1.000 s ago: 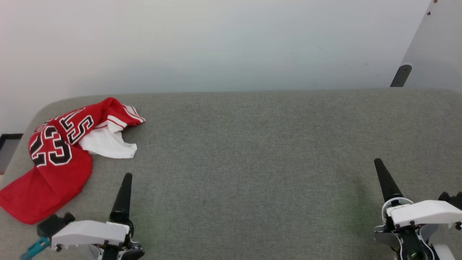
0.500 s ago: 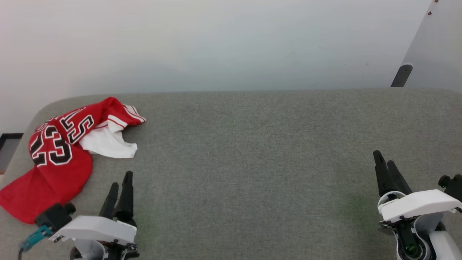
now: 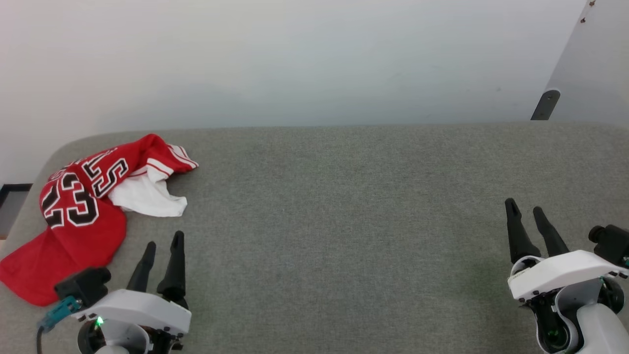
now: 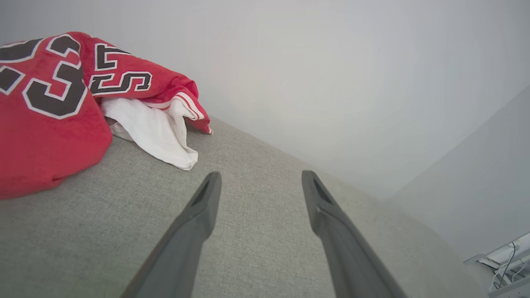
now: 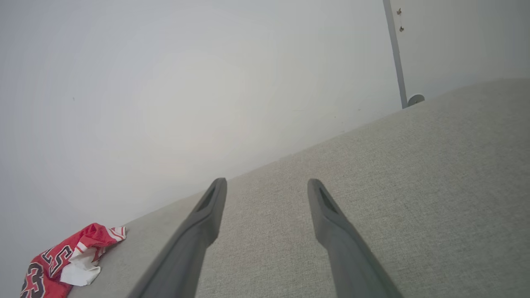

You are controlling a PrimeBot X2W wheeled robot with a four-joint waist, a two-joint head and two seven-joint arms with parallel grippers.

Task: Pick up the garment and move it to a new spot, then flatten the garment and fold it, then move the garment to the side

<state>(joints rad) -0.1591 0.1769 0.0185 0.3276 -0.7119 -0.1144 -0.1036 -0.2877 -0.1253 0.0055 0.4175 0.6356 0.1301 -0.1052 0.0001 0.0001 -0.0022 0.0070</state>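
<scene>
bright, even, diffuse light. wall (image 3: pixel 295 59) washed pale. soft faint shadow beside garment (image 3: pixel 73 231) on worktop (image 3: pixel 344 221). head view sharp. wrist views wide-angle, lines bent at edges; left tool fingers (image 4: pixel 186 248) slightly soft up close.

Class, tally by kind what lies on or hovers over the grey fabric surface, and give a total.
Crumpled red-and-white jersey T-shirt: 1
Dark-fingered open grippers: 2, the left gripper and the right gripper
Total: 3
</scene>
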